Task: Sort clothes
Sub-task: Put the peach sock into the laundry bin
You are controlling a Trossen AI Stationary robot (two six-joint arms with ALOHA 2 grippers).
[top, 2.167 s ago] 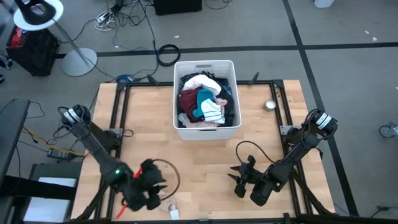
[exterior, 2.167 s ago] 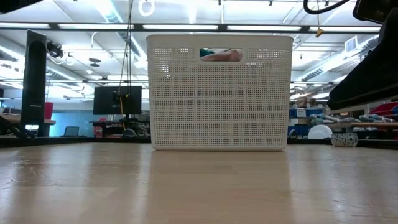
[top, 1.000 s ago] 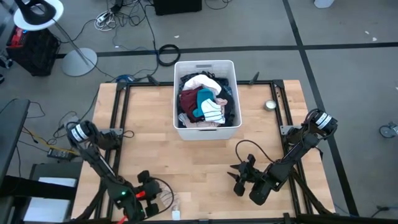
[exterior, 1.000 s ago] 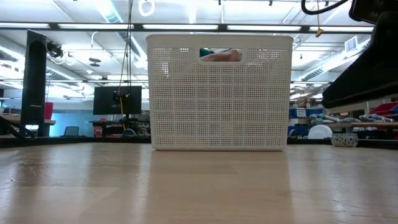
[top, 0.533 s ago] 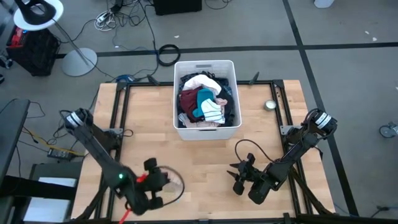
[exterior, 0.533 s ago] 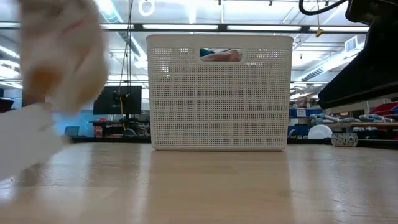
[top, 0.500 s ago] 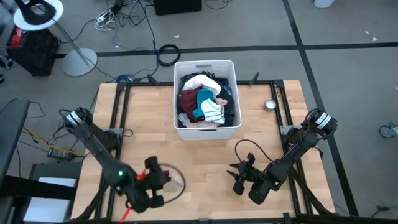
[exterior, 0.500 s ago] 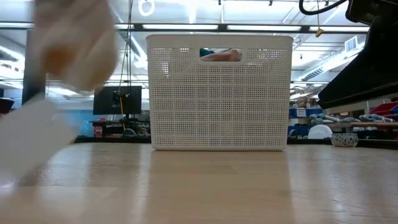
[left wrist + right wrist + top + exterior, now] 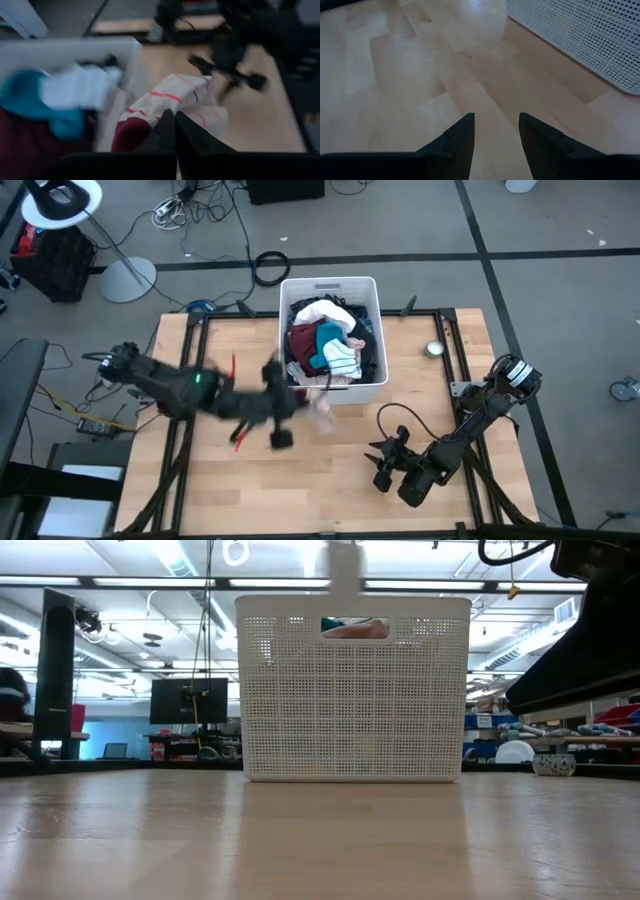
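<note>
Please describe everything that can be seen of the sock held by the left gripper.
The sock is a soft knit, white with thin red stripes and a maroon tip. It hangs crumpled from the left gripper, whose jaws are shut on its middle. In the high view it is a pale blur in the air just in front of the basket, at its near edge. Whether it touches the basket cannot be told. Its full length is hidden.

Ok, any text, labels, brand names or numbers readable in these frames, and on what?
None can be read.
The white basket bears no label.
The striped sock in the left tool shows only red lines.
Background monitor: screen too dark to read.
</note>
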